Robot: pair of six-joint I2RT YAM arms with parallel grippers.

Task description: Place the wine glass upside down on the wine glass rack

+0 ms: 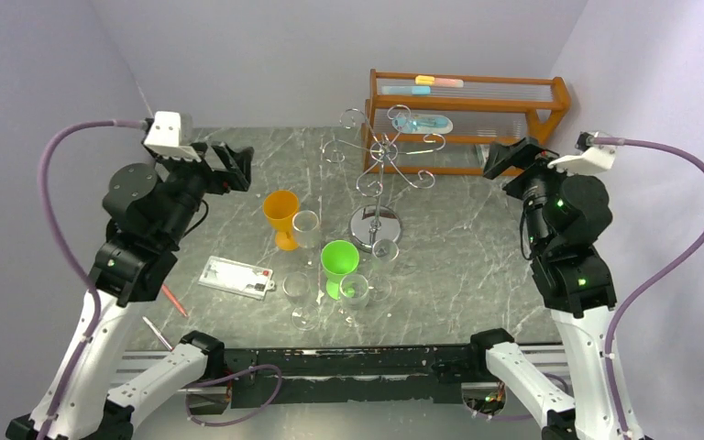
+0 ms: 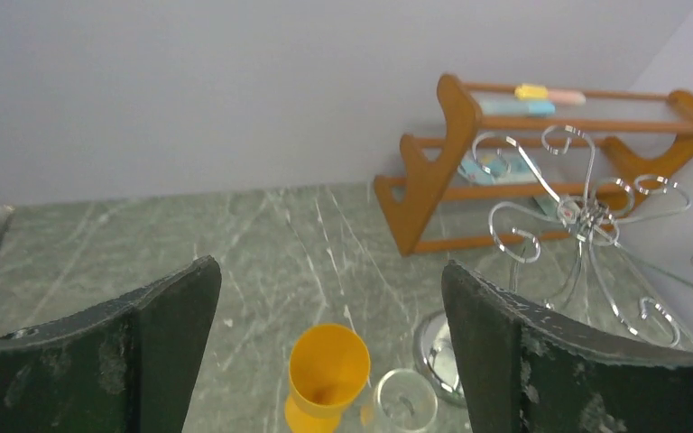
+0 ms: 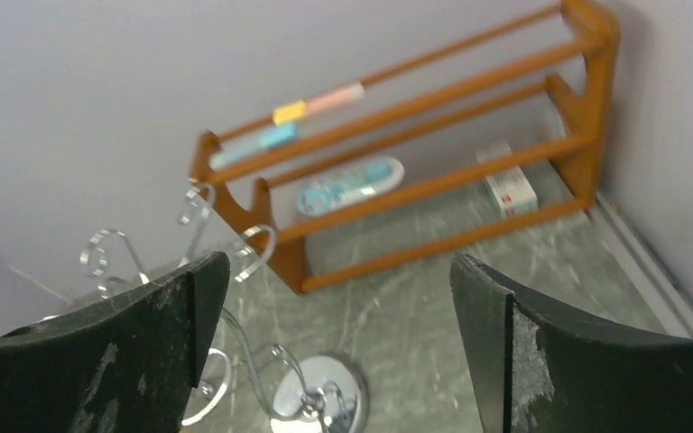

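My fingers [image 2: 99, 361] are black. An orange cup [image 1: 280, 215], a green cup [image 1: 339, 258], the chrome wine glass rack [image 1: 375, 225]. The table [image 1: 477, 238] is grey-green, veined white.

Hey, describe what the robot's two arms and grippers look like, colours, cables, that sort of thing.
The left arm and right arm match: white lower segments, bulky black joints above. Green lights dot the right one. A lilac cable loops to a white camera block on each wrist. The fingers are broad, curved, black and scuffed.

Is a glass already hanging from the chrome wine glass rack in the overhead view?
No, every curled arm of the wine glass rack is bare, with no glass hanging from any of them.
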